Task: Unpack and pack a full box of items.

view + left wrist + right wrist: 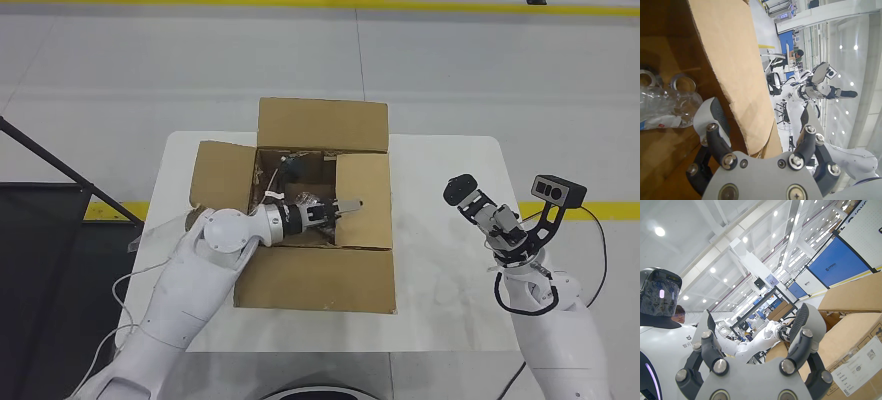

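Inside the open box (322,122) at the middle of the counter (440,310), the left claw (760,109) stands wide and grips nothing. Its jaws straddle the box flap (730,56) on the side toward the counter's right edge. The inner finger (715,109) sits just beside a crushed clear bottle (662,106) on the box floor. The bottle's long axis seems to run crosswise to the claw's reach, with two metal rings (682,83) beyond it. The right claw (756,311), also wide and empty, hangs near the counter's right edge, well apart. The left arm is nearer, so it likely must clear the flap first.
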